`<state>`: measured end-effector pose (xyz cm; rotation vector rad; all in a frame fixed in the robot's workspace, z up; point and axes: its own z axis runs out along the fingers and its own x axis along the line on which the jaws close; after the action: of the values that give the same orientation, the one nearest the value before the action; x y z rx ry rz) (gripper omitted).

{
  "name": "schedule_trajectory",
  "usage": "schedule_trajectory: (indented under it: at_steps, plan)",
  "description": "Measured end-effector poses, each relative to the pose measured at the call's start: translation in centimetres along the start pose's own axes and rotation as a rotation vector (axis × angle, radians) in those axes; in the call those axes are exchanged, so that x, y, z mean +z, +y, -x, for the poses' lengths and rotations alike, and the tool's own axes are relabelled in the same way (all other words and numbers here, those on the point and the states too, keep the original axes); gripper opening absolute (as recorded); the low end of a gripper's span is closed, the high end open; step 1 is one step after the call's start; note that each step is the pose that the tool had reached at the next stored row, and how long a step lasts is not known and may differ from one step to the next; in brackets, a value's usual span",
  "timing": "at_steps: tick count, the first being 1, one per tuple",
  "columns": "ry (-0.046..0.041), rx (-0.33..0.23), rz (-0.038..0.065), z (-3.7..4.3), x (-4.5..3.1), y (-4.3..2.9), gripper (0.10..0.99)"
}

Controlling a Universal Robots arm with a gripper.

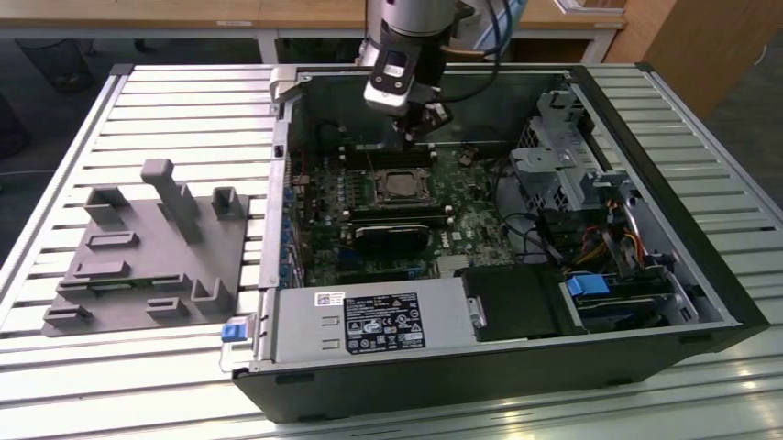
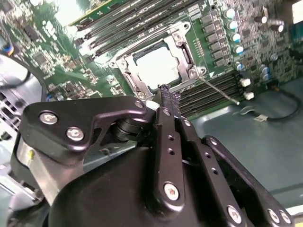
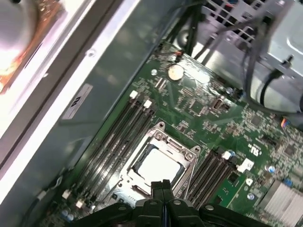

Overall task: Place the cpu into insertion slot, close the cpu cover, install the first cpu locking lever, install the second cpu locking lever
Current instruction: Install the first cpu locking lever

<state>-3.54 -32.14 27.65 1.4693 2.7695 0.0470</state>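
Slatted metal workbench (image 1: 147, 92) holding an open computer case (image 1: 490, 367). On its green board, the cpu (image 2: 158, 66) lies seated in the insertion slot (image 1: 401, 189), with the cpu cover (image 2: 182, 45) folded down around it. A thin locking lever (image 2: 218, 89) juts free beside the socket. The gripper (image 2: 169, 97), fingers pressed together and empty, hovers just above the socket's edge. Judging by this, lever installation is in hand, calling for a precise downward push.

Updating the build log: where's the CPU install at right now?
Done: the cpu sits in the insertion slot, with the cpu cover closed flat around it. In hand: nothing; the hand, fingers shut, hovers beside the socket. Left: at least one locking lever sticks out loose, unlatched.
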Motion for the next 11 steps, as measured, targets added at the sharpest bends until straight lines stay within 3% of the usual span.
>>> schedule_trajectory:
  at_steps: [11]
  plan:
    - [0.0054,-0.185,-0.002,0.00,0.00,0.00,0.106]
